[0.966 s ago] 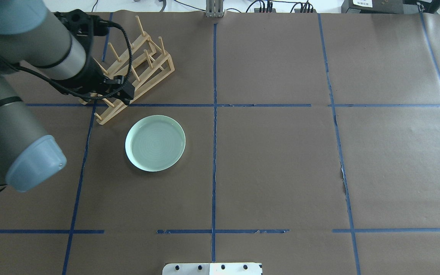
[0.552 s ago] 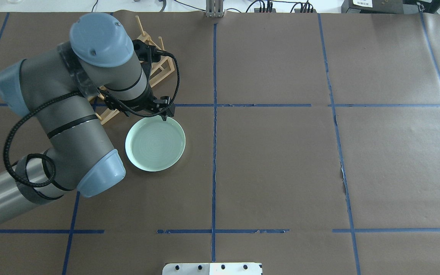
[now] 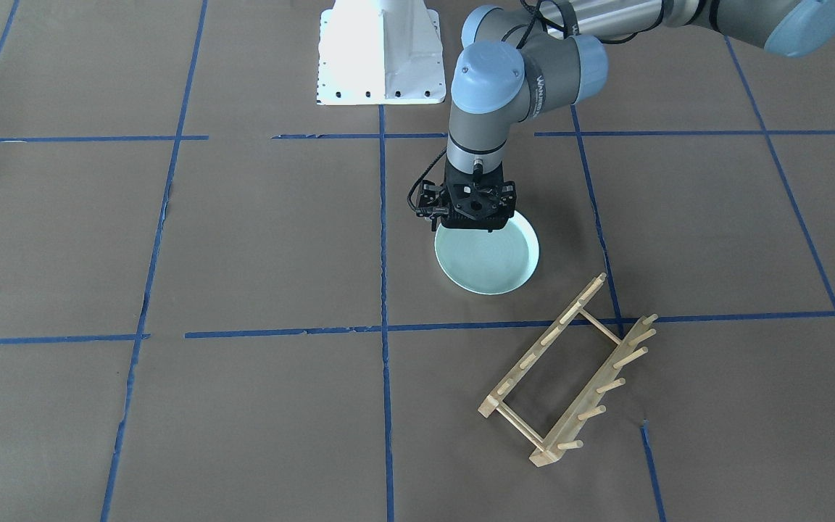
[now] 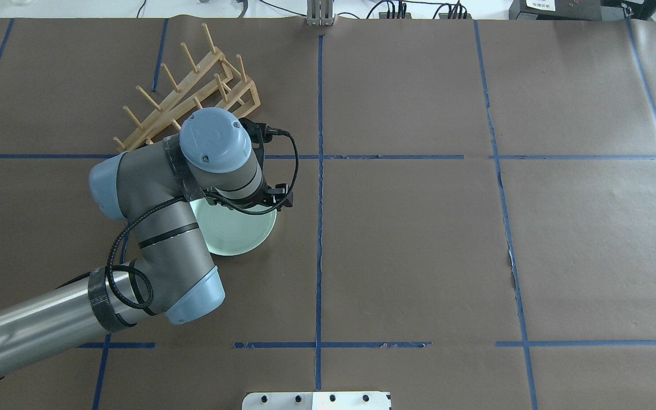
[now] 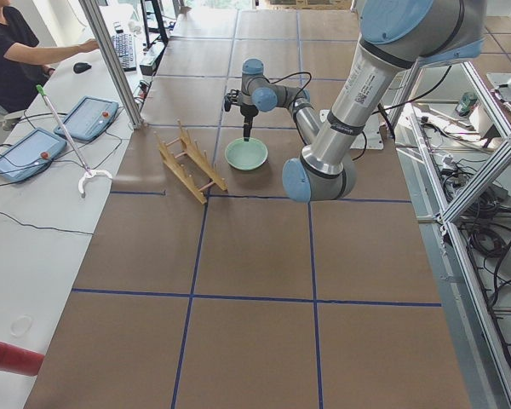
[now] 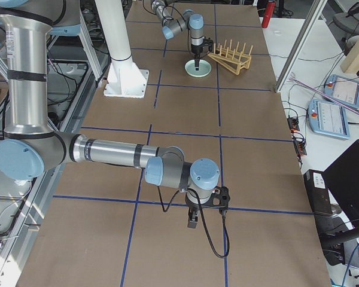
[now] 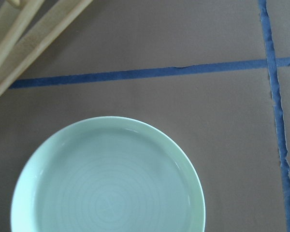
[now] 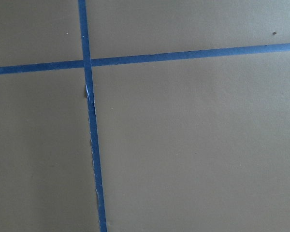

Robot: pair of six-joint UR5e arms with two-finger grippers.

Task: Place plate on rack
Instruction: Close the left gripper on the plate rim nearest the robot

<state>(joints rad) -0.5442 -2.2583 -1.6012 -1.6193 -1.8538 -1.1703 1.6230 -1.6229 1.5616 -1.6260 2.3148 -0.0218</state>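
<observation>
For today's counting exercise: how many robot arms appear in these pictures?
2. The left arm reaches over the plate, next to the rack; the right arm is far from them, over the table's other end. None seems hidden.

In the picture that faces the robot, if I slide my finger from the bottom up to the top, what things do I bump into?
rack → plate → white robot base
</observation>
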